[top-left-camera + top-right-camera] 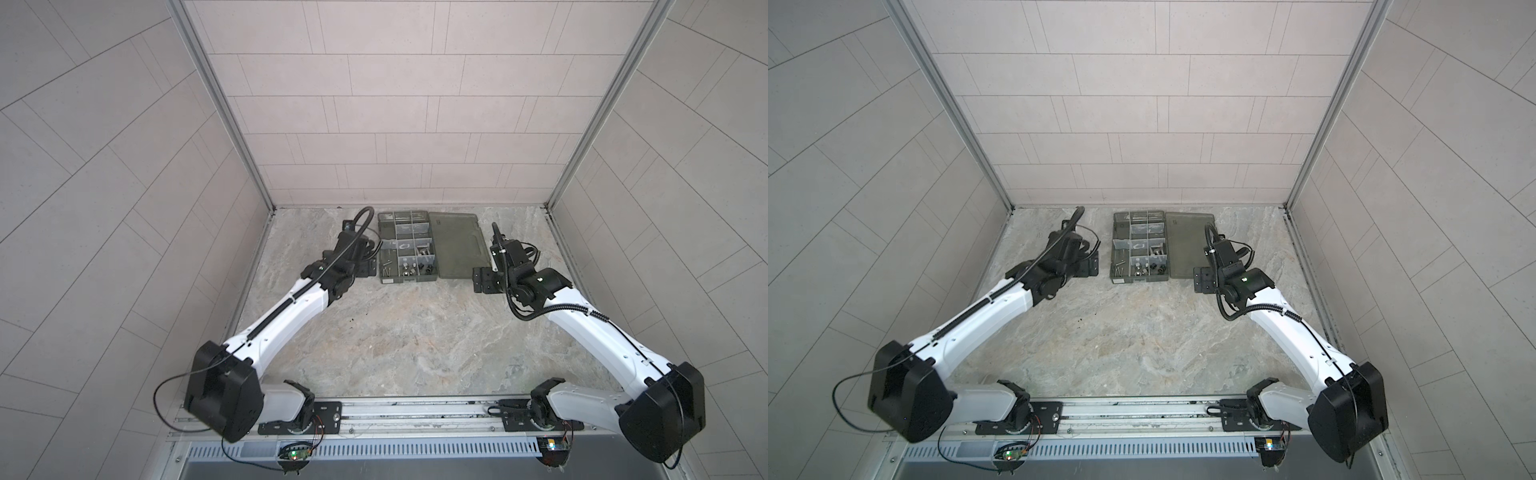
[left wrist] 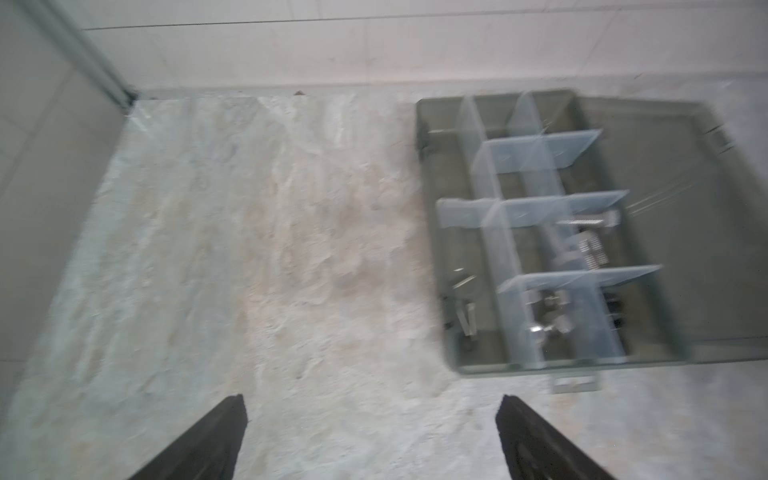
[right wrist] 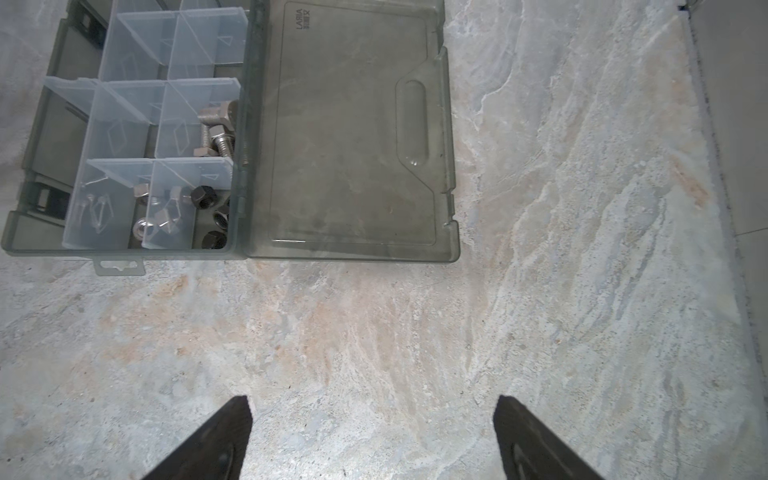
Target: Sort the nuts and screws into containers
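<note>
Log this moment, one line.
left pincer: open, empty | right pincer: open, empty | screws, nuts: in separate compartments | lid: open

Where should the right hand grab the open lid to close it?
Its free long edge beside the handle recess, approached from the side away from the hinge. The lid lies flat on the table, hinged to the organizer box along the opposite edge, so only that rim likely gives a lip. The right hand is open nearby.

Soft even light, weak shadows; left wrist view motion-blurred w/ containers point(image 2: 528, 158) smeared; right wrist sharp; top views' edges warped.
</note>
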Motion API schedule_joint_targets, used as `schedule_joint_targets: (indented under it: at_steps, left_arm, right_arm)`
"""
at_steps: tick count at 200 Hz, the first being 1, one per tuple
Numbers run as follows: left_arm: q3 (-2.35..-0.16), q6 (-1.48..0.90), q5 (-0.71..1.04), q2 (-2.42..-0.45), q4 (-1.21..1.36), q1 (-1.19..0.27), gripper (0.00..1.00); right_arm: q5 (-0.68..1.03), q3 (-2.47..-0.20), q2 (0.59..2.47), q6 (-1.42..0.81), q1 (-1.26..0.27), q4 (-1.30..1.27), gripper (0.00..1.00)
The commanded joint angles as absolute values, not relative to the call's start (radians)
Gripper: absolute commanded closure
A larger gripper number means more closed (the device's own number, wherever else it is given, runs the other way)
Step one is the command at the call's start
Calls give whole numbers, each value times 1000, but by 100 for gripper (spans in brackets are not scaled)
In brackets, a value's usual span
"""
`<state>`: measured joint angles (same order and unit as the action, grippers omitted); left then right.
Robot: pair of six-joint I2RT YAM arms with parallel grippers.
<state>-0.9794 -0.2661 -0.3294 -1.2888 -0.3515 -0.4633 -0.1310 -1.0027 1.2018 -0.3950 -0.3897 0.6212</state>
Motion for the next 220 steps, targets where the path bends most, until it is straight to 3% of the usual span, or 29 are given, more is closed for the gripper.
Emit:
schedule_joint_targets:
  at_steps: [1, 19, 57, 98, 134, 165, 190, 203, 220]
  left_arm:
    - [-835, -43, -526, -1173, -78, -452, 0]
    - [-708, 42, -581, -1115, 157, -426, 0]
    - [-657, -45, -483, -1178, 251, -250, 0]
    - [-516, -30, -482, -1292, 445, -215, 0]
    - [-372, 29, -445, -1386, 761, -177, 0]
    - [-341, 49, -411, -1408, 864, -145, 0]
    - [-315, -29, -290, -1522, 978, -72, 0]
    - [-297, -19, -299, -1620, 1190, -66, 0]
    - [-348, -42, -295, -1538, 947, -65, 0]
  right_arm:
    - [-226, -965, 1213, -385, -386, 594, 7]
    - [-268, -910, 1204, -378, -383, 524, 6]
    - [-251, -732, 1162, -270, -377, 238, 5]
    - [-380, -511, 1083, -184, -372, -130, 5]
    - [-456, -530, 1208, -123, -329, -276, 6]
    - [-500, -577, 1315, -60, -299, -370, 6]
    - [-457, -531, 1336, -43, -222, -468, 6]
    - [-411, -480, 1333, -48, -172, -536, 6]
    - [-380, -425, 1345, -62, -121, -635, 6]
